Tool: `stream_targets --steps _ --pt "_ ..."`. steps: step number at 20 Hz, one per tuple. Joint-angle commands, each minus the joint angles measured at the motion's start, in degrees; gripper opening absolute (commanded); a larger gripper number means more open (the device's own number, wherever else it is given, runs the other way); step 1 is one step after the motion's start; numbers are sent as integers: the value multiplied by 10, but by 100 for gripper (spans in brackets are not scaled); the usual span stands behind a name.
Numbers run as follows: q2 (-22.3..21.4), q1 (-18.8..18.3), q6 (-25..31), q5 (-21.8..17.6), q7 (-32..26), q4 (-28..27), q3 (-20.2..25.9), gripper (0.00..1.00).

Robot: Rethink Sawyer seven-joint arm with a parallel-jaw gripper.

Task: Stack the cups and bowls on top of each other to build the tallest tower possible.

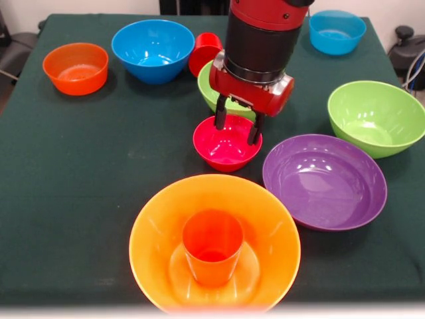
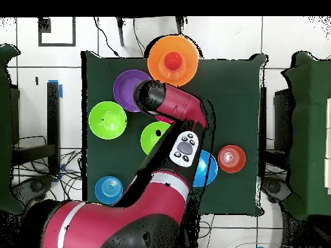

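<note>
The big orange bowl (image 1: 153, 246) stands at the near edge with the orange cup (image 1: 212, 246) upright inside it; both also show in the overhead view, bowl (image 2: 157, 64) and cup (image 2: 172, 61). The small crimson bowl (image 1: 222, 149) sits on the table just behind it. My gripper (image 1: 236, 133) is open, and its two fingers reach down at the crimson bowl's far rim, one at the left back and one at the right side. The red cup (image 1: 204, 52) lies on its side behind my arm. In the overhead view my arm hides the gripper.
A wide purple bowl (image 1: 324, 181) and a lime green bowl (image 1: 376, 116) stand to the right. A second lime green bowl (image 1: 207, 86) is partly hidden behind my gripper. A blue bowl (image 1: 153, 50), a small orange bowl (image 1: 75, 68) and a smaller blue bowl (image 1: 337, 31) stand at the far side.
</note>
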Motion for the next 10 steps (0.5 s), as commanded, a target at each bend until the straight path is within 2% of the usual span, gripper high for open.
stream_targets --steps 1,10 --pt "-50 -42 -16 -58 -43 53 81 100" --pt "-81 -38 -21 -87 -24 96 92 100"
